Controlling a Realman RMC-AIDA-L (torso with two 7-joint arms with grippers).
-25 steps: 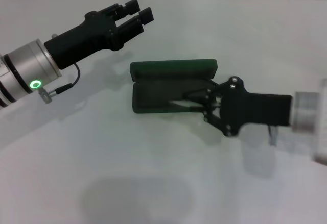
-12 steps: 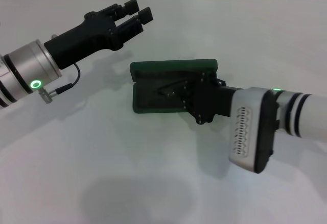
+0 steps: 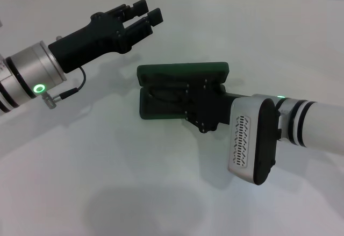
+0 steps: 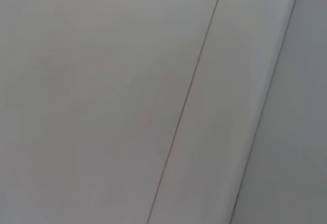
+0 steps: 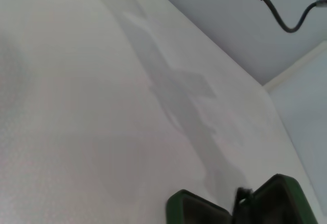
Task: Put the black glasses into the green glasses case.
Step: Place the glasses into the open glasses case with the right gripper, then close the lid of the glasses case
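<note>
- The right arm enters the head view from 3 o'clock, its white forearm housing nearest, its black wrist running toward the centre.
- The right pincer reaches over the open tray of the green glasses case; its own body hides the fingertips, so I cannot tell how they stand.
- The green glasses case lies open at the centre of the white tabletop, lid raised along its 12 o'clock edge.
- A thin black curve in the tray at about 9 o'clock of the right pincer looks like part of the black glasses; the rest is hidden under the wrist.
- In the right wrist view a corner of the open case shows, dark lining inside.
- Farther off, at 10 o'clock of the case, the left pincer hangs above the tabletop, well apart from the case, fingers spread with a narrow gap and gripping nothing.
</note>
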